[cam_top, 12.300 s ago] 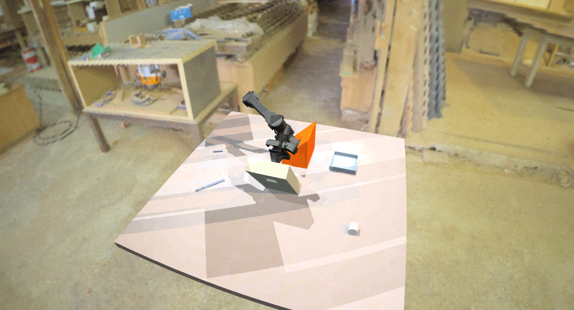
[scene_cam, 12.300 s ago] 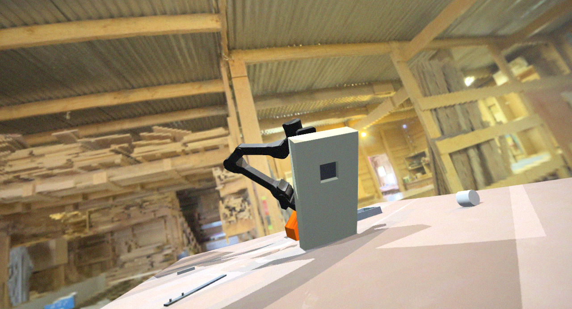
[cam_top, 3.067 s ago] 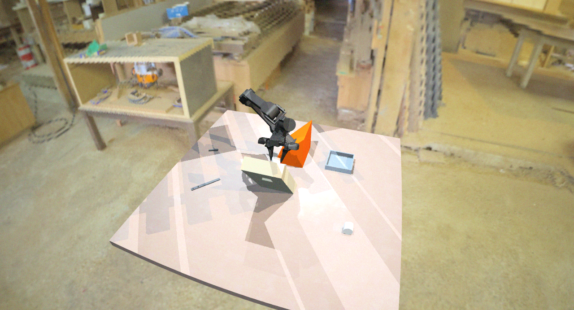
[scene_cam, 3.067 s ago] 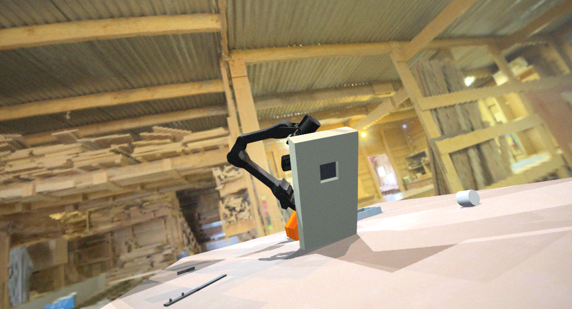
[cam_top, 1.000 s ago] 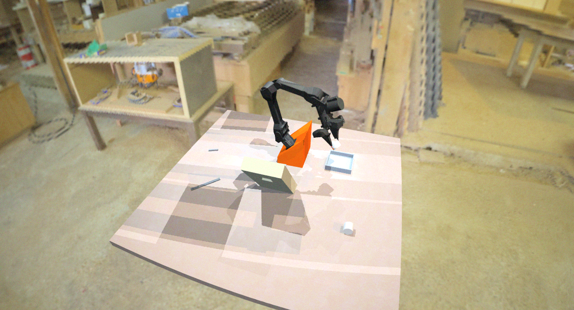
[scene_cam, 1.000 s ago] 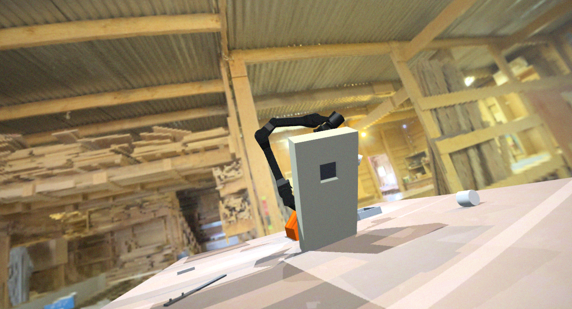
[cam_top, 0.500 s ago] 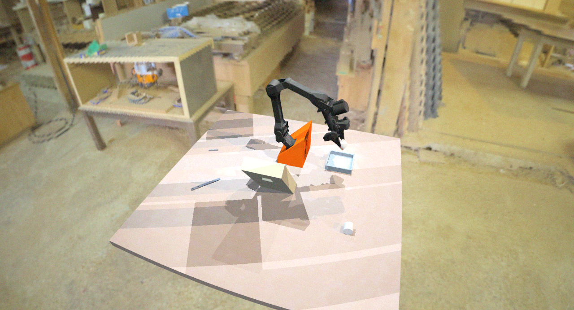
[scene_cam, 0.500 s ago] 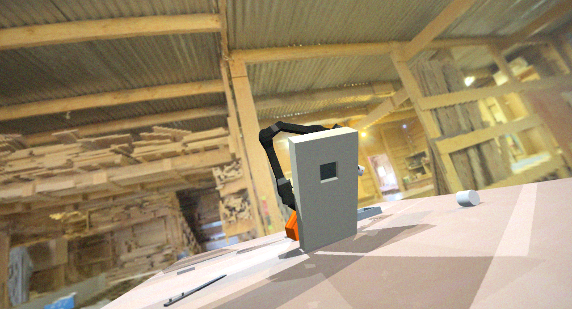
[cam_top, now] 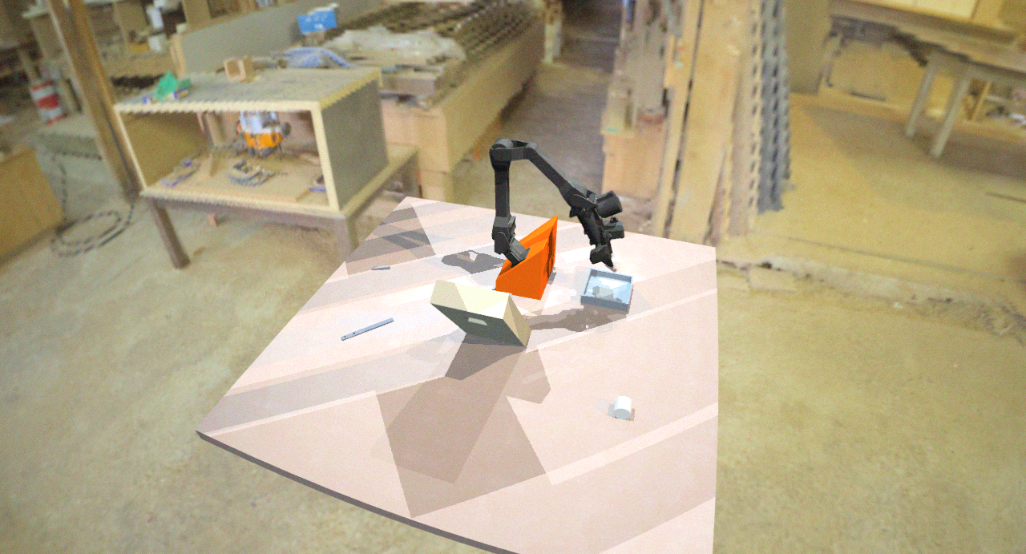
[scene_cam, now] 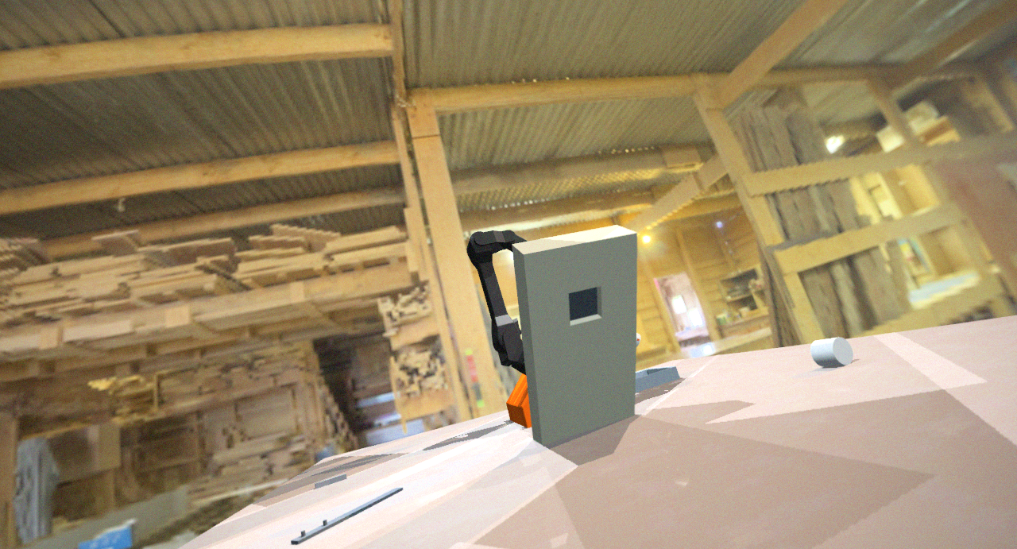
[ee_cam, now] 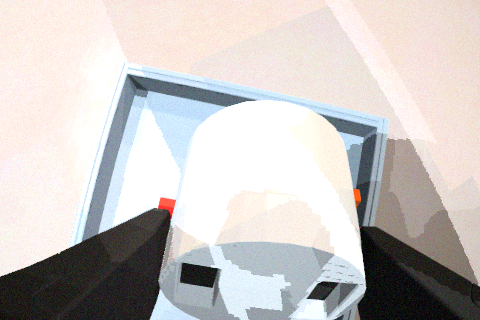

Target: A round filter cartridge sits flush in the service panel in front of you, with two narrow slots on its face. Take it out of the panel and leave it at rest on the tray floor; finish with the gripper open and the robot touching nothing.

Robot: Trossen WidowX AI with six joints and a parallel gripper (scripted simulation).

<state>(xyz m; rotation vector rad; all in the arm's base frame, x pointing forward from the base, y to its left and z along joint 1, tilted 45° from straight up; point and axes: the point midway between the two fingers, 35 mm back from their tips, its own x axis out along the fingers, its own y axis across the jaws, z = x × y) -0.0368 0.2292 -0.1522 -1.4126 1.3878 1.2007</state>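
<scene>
My gripper (cam_top: 609,265) (ee_cam: 264,236) is shut on the white round filter cartridge (ee_cam: 270,160), with one finger on each side. The cartridge's slotted face points back toward the wrist camera, and both dark slots show. The cartridge is out of the panel and over the blue-grey tray (cam_top: 606,308) (scene_cam: 657,379) (ee_cam: 200,81); its gap to the tray floor cannot be judged. The service panel (cam_top: 470,297) (scene_cam: 579,375) leans on the table, its front face turned away from the top and exterior views. In the exterior view the gripper is hidden behind the panel.
An orange wedge-shaped block (cam_top: 527,274) (scene_cam: 519,404) stands by the arm's base, between panel and tray. Another white cylinder (cam_top: 622,407) (scene_cam: 832,351) lies on the table. A long thin bar (cam_top: 367,329) (scene_cam: 346,515) and a short bar (cam_top: 381,268) (scene_cam: 330,481) lie left of the panel in the top view.
</scene>
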